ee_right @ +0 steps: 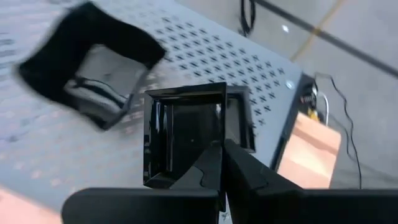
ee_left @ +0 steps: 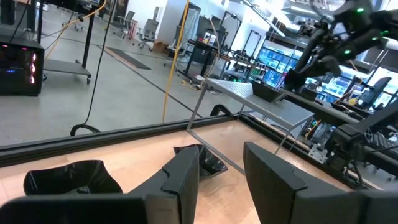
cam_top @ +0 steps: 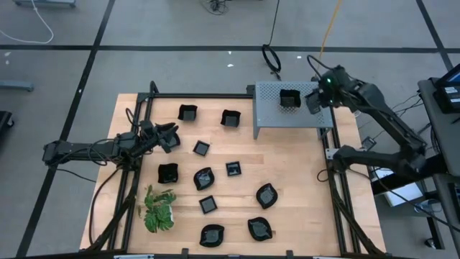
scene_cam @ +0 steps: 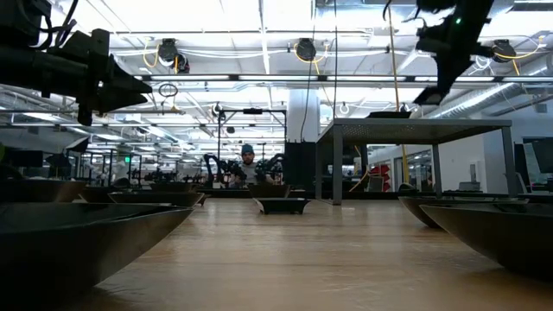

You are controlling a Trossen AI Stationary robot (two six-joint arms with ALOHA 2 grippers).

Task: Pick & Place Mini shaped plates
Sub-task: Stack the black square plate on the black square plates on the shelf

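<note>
Tabletop (cam_top: 302, 173): a light wooden board bearing the loose stock of plates, with a small leafy plant (cam_top: 158, 210) at its near left corner.

Box (cam_top: 269, 119): a grey perforated metal platform raised on legs at the far right of the tabletop. It appears to serve as the drop-off, since one plate (cam_top: 289, 98) already sits on its top.

Right arm: reaches in over the box's right edge. The right claw (cam_top: 315, 102) is clenched on the rim of a square plate (ee_right: 193, 134), carried just above the perforated top and just beside the plate already there. Gripping by the rim keeps the shallow dish level for setting down; the placing step looks nearly complete, with release not yet made.

Left arm: lies low across the left edge of the tabletop. The left claw (cam_top: 171, 137) hangs released and empty, its fingers (ee_left: 186, 174) apart, near a plate (cam_top: 202, 148), probably poised for the next pick.

Plates: about eleven remain scattered on the tabletop, two (cam_top: 187, 112) toward the far edge and the rest spread through the middle and near side, well apart from one another, which leaves room for a claw around each.
</note>
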